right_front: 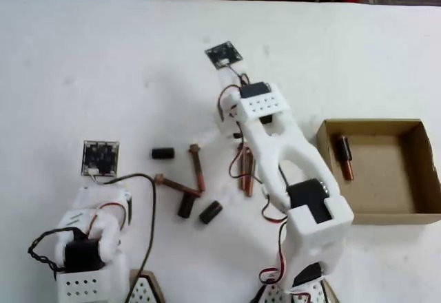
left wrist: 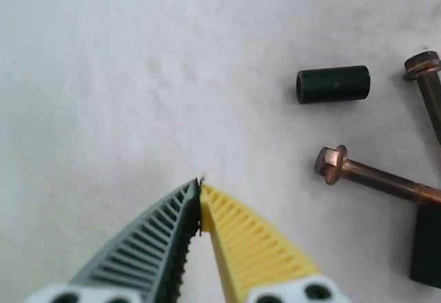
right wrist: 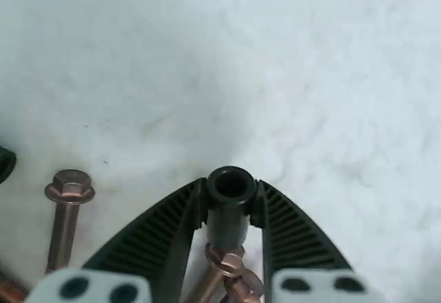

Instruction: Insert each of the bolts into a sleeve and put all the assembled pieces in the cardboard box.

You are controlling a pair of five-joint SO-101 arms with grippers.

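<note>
At the near left the left arm (right_front: 88, 248) sits low over the white table (right_front: 83, 55). Its left claw (left wrist: 200, 184) is pinched fully together, grey and yellow tips meeting with nothing between them.

Just right of it a lone sleeve (left wrist: 333, 84), black, lies on its side, apart from the other parts. Next come two copper bolts: the far bolt (right_front: 196, 164), lying near-to-far with its head at the far end, and the slanted bolt (right_front: 178, 184), head to the left. Their shaft ends come close together. Just nearer lie a near sleeve (right_front: 186, 206) and, right beside it, a tilted sleeve (right_front: 210, 211), both black.

The right arm (right_front: 303, 179) extends from the near edge to mid-table. Its right claw (right wrist: 231, 191) is closed against the sides of a gripped sleeve (right wrist: 229, 210), the open bore showing at the tips. A pair of bolts (right wrist: 224, 262) lies just behind that sleeve, between the fingers — whether either enters the sleeve cannot be told.

At the far right the cardboard box (right_front: 386, 179) stands open. One assembled piece (right_front: 343, 155) — a bolt in a sleeve — lies by its left wall.
</note>
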